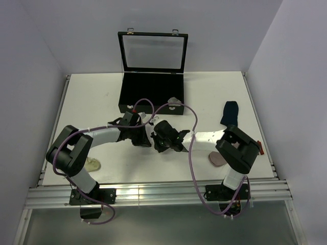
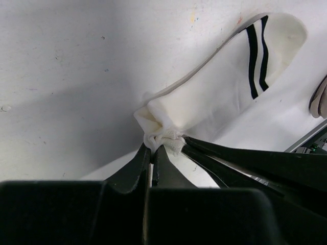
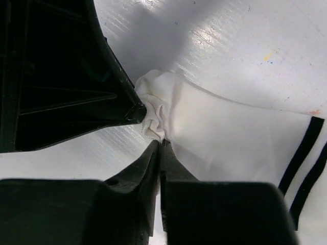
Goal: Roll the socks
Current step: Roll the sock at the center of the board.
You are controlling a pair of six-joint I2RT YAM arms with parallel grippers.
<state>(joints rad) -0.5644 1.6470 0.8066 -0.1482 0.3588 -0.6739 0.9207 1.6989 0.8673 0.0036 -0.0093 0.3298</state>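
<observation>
Top view: we see left hand (image 1: pixel 147 136) and right hand (image 1: pixel 160 138) meeting mid-table (image 1: pixel 92 102), plain navy fabric sock (image 1: pixel 230 112) loose near the right edge | Left wrist: left hand clamped on the bunched toe of the white black-striped fabric sock (image 2: pixel 219 97), cuff flat | Right wrist: right hand pinches the same bunch; we judge rolling barely begun.

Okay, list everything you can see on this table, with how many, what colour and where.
white sock: one, white with black cuff stripes, centre
navy sock: one, navy, right side
grey sock: one, pale grey, at the case's front
pinkish item: one, pinkish, near edge, right
cream item: one, cream, near edge, left
case: one, black, lid open, far centre
left tool: one, black, shut on white sock's toe end
right tool: one, black, shut there too
</observation>
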